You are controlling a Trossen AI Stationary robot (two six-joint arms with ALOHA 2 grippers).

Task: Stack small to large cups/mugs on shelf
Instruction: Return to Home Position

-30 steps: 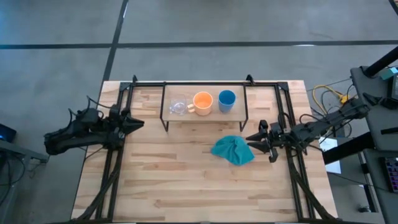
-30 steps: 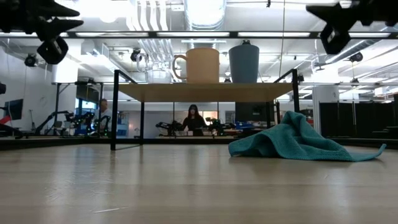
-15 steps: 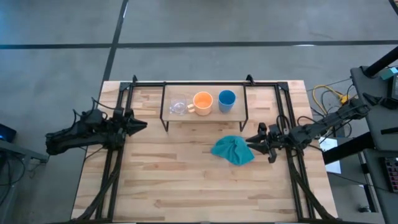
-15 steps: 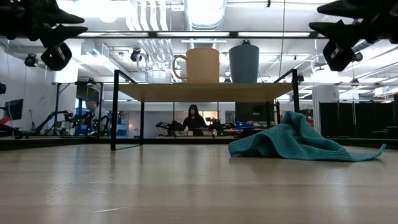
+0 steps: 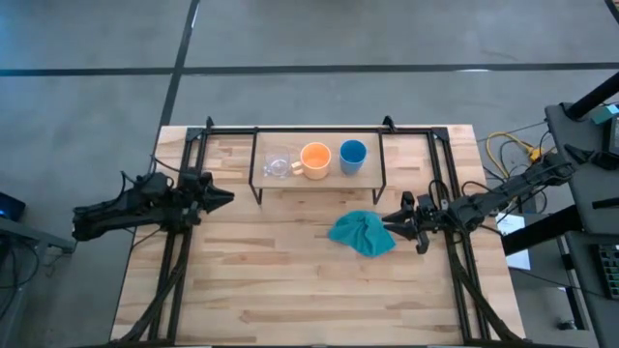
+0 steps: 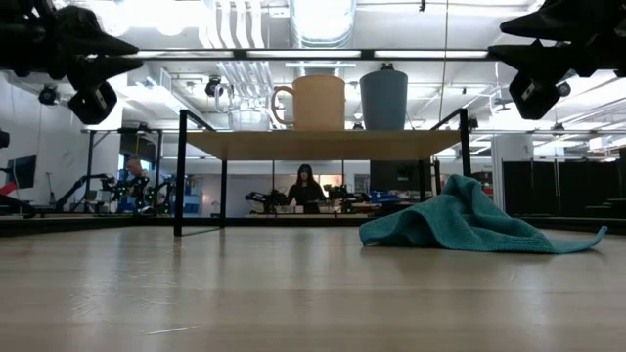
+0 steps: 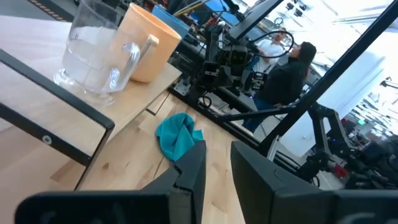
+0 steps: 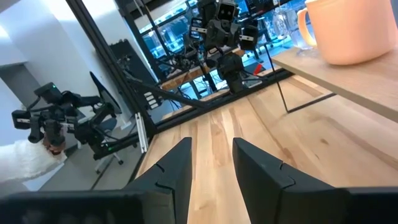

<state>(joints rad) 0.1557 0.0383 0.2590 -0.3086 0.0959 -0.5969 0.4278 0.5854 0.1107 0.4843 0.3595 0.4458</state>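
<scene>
**Cups shelved – left arm creeps inward**

Glass cup (image 5: 277,166), orange mug (image 5: 315,158) and blue cup (image 5: 353,153) stay in a row on the shelf (image 5: 368,178) by the table's far edge. Left gripper (image 5: 224,198) has edged in from the left edge – right gripper (image 5: 390,220) waits beside the teal cloth (image 5: 363,233). Both are narrowly parted and empty.

Lettering, brands, numbers: none I can read anywhere.
orange mug (image 8: 345,31), on the shelf (image 8: 354,78) ahead of the right claw (image 8: 211,146): plain side, no print showing.
Room gear beyond the tabletop (image 8: 217,134): markings too small to read.
</scene>
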